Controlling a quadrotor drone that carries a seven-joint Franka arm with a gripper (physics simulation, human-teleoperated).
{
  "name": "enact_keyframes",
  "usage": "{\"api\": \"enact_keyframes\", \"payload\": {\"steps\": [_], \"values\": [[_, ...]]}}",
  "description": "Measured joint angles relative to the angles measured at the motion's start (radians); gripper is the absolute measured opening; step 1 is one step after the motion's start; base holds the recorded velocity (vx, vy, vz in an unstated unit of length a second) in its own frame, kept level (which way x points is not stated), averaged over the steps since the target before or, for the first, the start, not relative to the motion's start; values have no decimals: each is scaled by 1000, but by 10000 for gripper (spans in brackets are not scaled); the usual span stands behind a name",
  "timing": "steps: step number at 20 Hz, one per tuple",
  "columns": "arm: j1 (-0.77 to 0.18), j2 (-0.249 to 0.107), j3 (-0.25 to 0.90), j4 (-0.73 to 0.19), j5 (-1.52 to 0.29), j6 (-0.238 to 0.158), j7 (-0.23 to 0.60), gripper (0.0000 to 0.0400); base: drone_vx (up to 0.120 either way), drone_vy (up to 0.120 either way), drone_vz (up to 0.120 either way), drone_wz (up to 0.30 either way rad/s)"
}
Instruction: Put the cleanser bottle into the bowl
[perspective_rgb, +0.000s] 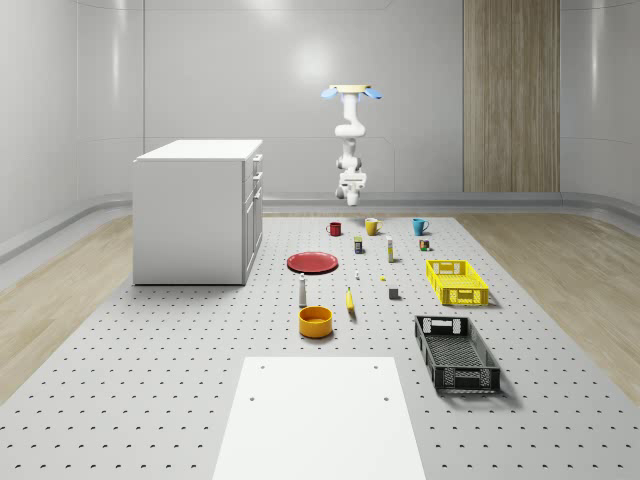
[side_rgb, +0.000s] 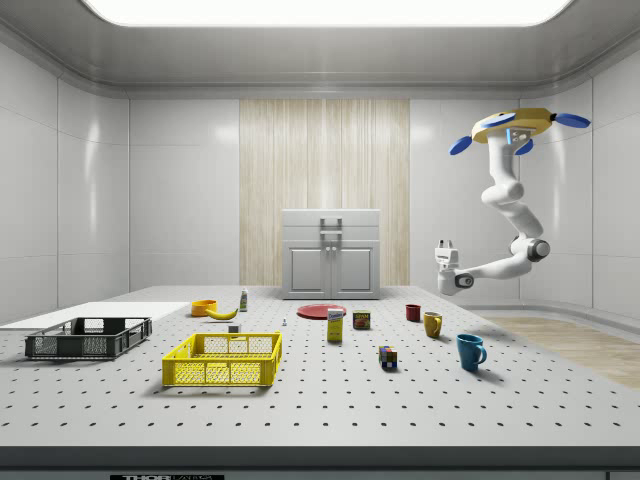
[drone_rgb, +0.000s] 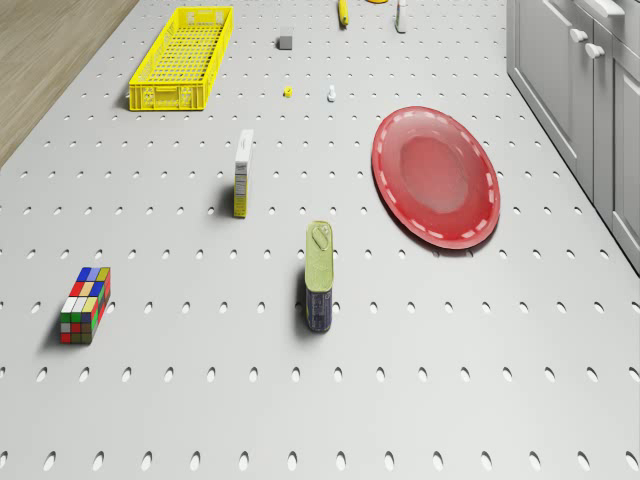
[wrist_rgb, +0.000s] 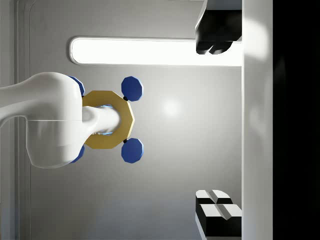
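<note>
The cleanser bottle (perspective_rgb: 303, 291), small and white with a white cap, stands upright on the perforated table (perspective_rgb: 180, 380), just beyond the orange bowl (perspective_rgb: 315, 321). From the side, the bottle (side_rgb: 243, 299) is next to the bowl (side_rgb: 204, 307), far to the side view's left. The drone (perspective_rgb: 350, 92) hovers high over the far end of the table, above the mugs. Its arm hangs down and curls so that my gripper (side_rgb: 443, 246) points upward, well off the table and far from the bottle. In the wrist view my gripper (wrist_rgb: 215, 122) is open and empty, facing the ceiling and the drone.
A white cabinet (perspective_rgb: 195, 210) stands at the whole-scene view's left. A red plate (perspective_rgb: 313, 262), a banana (perspective_rgb: 350, 300), a yellow crate (perspective_rgb: 457, 282), a black crate (perspective_rgb: 456, 352), three mugs (perspective_rgb: 372, 227), cans and a colour cube (drone_rgb: 84, 305) lie about. A white panel (perspective_rgb: 320, 420) covers the near edge.
</note>
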Motion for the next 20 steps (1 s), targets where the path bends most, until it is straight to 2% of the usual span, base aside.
{"api": "enact_keyframes", "payload": {"steps": [6, 20], "values": [[-1, -3, 3, -3, -4, 4, 0, 400, 120, -7, 0, 0], [-14, -11, 45, -12, -63, 16, 8, 400, 120, -120, 0, 0]]}}
